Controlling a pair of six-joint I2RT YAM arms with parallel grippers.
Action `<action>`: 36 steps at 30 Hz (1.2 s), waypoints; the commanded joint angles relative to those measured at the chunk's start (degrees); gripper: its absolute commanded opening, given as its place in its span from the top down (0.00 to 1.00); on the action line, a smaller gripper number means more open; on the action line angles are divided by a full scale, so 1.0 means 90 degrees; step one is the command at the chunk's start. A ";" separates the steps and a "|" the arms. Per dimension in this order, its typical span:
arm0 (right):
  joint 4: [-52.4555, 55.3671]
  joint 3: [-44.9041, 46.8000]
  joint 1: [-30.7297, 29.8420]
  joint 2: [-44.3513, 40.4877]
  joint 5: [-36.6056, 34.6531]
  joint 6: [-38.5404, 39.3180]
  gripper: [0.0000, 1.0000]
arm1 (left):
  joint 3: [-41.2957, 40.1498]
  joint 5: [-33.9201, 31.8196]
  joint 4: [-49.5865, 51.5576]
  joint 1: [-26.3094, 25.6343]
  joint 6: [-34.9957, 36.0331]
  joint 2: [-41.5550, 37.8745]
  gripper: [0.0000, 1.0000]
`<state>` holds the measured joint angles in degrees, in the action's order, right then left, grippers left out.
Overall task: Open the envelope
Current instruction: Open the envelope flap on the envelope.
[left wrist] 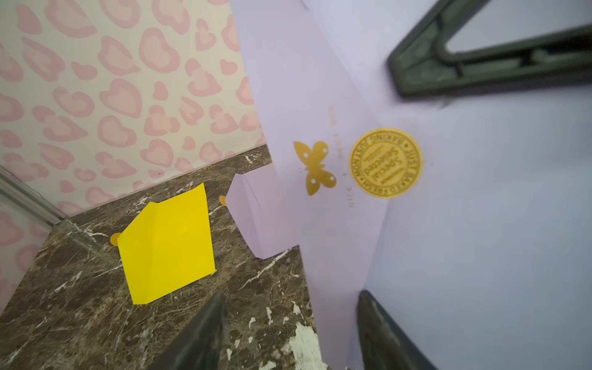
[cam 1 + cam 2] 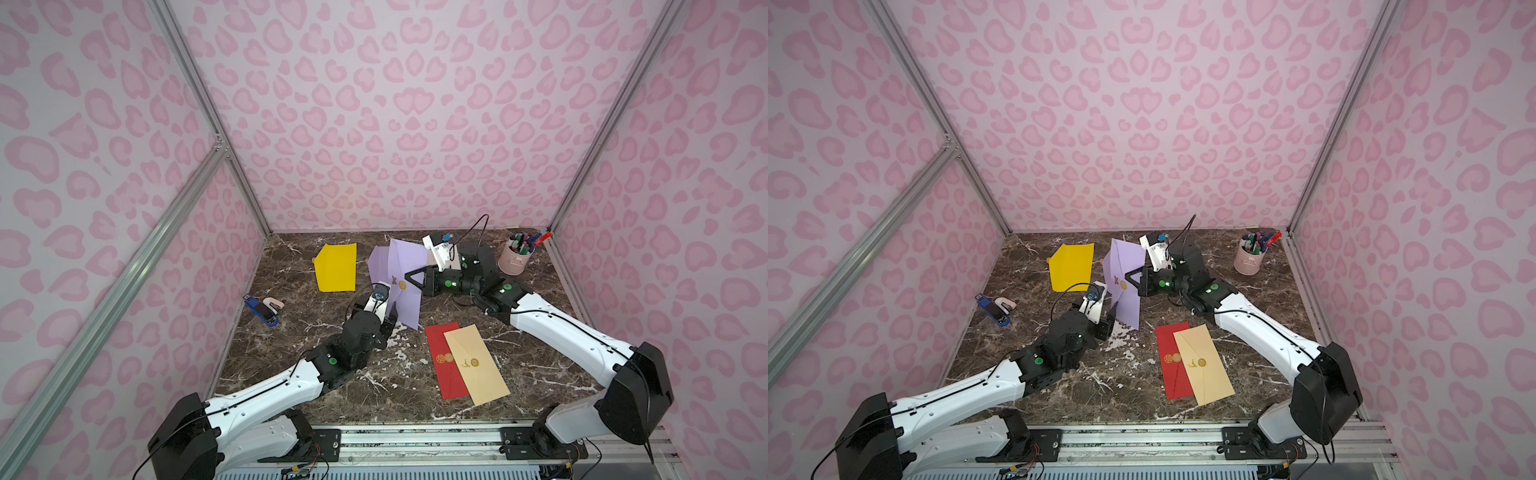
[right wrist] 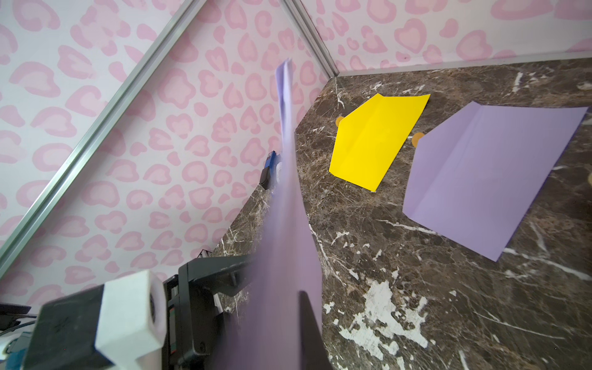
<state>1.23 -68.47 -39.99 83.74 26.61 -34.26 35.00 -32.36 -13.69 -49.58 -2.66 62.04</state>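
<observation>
Left wrist view: lilac envelope [image 1: 480, 224] is being held upright by clenched right hand [image 2: 408, 277], straddled by released left hand [image 1: 291, 301], lower frame; flap [image 1: 298, 105] by gold seal [image 1: 385, 163] probably needs pinching.

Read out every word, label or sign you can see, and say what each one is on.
"JUST BAKED FRESH": seems to run round the rim of the gold seal on the raised purple envelope, seen upside down; its centre text reads "Special Selected".
Faint gold lettering beside the butterfly: unreadable.
Gold marks on the red envelope and cream envelope: too small to read.
</observation>
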 commanded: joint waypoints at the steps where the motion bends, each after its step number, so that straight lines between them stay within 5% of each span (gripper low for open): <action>1: 0.0023 -0.0104 -0.0028 0.0001 0.0034 -0.0019 1.00 | 0.0027 -0.0352 -0.0126 -0.0005 -0.0003 -0.0021 0.33; 36: 0.0014 -0.0143 -0.0388 0.0010 -0.0291 -0.0191 1.00 | 0.0417 -0.0682 -0.0440 -0.0008 -0.0018 0.0381 0.34</action>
<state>0.58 -69.34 -43.05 83.77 23.75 -35.66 37.95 -37.54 -14.22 -49.74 -2.66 65.06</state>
